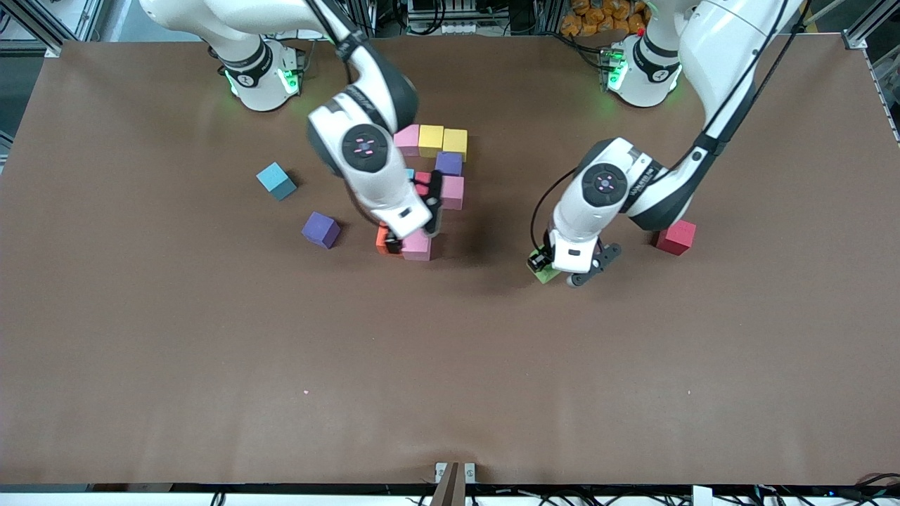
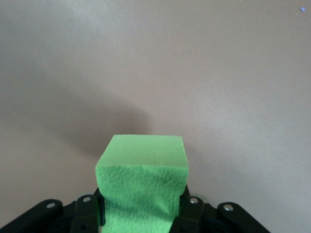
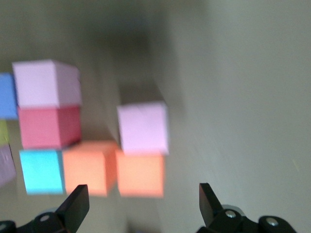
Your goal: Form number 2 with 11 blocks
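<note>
L gripper (image 1: 555,270) pinches green block (image 2: 143,187), held over bare table (image 1: 450,365) toward L arm's end; R gripper (image 3: 143,201) spread wide, empty, over partly built number 2 (image 1: 432,190) at its pink block (image 1: 417,246); loose cyan (image 1: 275,180), purple (image 1: 320,229), red (image 1: 676,237) blocks lie apart.

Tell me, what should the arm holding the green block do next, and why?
Probably carry it toward the unfinished number 2. The left gripper is shut on the green block, away from the figure, while the open right gripper hangs over the figure's nearest pink block, so it may need to wait.
</note>
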